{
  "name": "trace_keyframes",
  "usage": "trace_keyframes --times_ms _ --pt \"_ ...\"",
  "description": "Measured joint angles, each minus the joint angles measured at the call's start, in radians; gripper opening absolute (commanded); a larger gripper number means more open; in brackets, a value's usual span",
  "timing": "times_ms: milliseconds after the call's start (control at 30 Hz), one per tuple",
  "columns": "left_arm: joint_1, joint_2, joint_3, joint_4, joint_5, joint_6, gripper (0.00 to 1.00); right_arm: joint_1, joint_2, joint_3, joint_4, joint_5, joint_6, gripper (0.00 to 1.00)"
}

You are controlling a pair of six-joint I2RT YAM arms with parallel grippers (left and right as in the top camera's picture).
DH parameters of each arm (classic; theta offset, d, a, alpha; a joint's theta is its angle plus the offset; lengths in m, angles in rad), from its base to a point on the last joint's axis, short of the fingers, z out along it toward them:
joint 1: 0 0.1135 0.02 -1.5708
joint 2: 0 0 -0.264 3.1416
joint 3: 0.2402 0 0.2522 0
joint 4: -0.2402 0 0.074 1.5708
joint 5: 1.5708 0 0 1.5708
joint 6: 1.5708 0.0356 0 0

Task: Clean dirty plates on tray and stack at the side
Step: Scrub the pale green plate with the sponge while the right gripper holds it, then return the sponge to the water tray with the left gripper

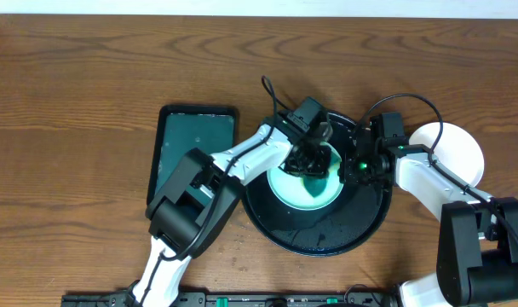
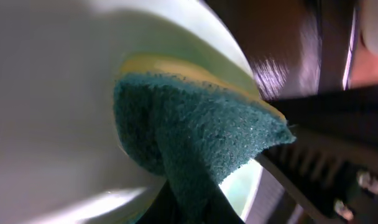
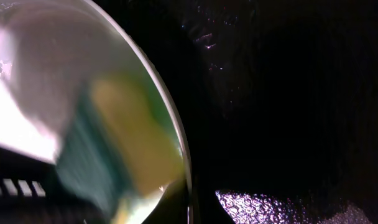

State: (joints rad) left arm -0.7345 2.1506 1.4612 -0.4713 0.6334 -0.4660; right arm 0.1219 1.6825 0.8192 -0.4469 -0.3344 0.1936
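Observation:
One dirty white plate lies on the round black tray (image 1: 327,239). My left gripper (image 1: 308,164) is shut on a green and yellow sponge (image 2: 195,127) and presses it onto that plate (image 2: 52,124). At the plate's right edge, my right gripper (image 1: 348,169) is shut on the rim (image 3: 179,143). The right wrist view shows the plate (image 3: 46,68) with the sponge (image 3: 114,143) blurred on it. A clean white plate (image 1: 453,149) rests on the wood to the right of the tray.
A rectangular dark-green tray (image 1: 195,141) sits left of the round tray, partly under the left arm. Cables loop above both wrists. Brown tabletop (image 1: 71,102) stretches to the left and the back.

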Motion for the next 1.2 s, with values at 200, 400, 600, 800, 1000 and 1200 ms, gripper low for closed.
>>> trace_keyframes --times_ms 200,400,600,800,1000,1200 --pt "-0.018 0.002 0.0 -0.051 0.054 -0.001 0.07 0.0 0.0 0.0 0.0 0.0 0.0 0.01" --pt "-0.018 0.002 0.017 -0.162 0.04 -0.002 0.07 0.0 0.0 0.0 0.0 0.0 0.0 0.01" --pt "-0.028 -0.021 0.046 -0.303 -0.216 -0.054 0.07 0.0 0.0 0.0 0.0 0.0 0.0 0.01" --pt "-0.046 -0.05 0.047 -0.372 -0.547 -0.098 0.07 0.0 0.0 0.0 0.002 0.0 0.0 0.01" --pt "-0.053 -0.051 0.039 -0.38 -0.813 -0.106 0.07 0.0 0.0 0.0 0.003 -0.001 0.0 0.01" --pt "-0.07 -0.053 0.039 -0.381 -0.876 -0.101 0.07 0.0 0.0 -0.002 0.006 -0.005 0.0 0.01"
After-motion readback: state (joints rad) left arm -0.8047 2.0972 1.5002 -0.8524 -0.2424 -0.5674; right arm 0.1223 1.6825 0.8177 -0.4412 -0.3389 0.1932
